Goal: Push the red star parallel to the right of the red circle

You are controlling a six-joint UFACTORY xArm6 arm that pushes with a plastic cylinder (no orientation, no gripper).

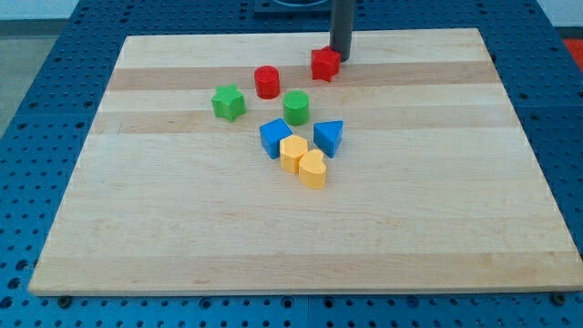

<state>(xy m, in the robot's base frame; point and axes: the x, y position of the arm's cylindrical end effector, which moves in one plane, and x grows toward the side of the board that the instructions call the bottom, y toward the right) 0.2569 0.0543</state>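
Note:
The red star (324,64) sits near the view's top, right of and slightly above the red circle (266,82). My tip (341,58) stands at the star's upper right edge, touching it or nearly so. The dark rod rises from there out of the view's top.
A green star (229,102) lies left of the red circle and a green cylinder (296,107) below right of it. Below are a blue cube (274,138), a blue triangle (329,138) and two yellow blocks (303,162). The wooden board (455,228) lies on a blue perforated table.

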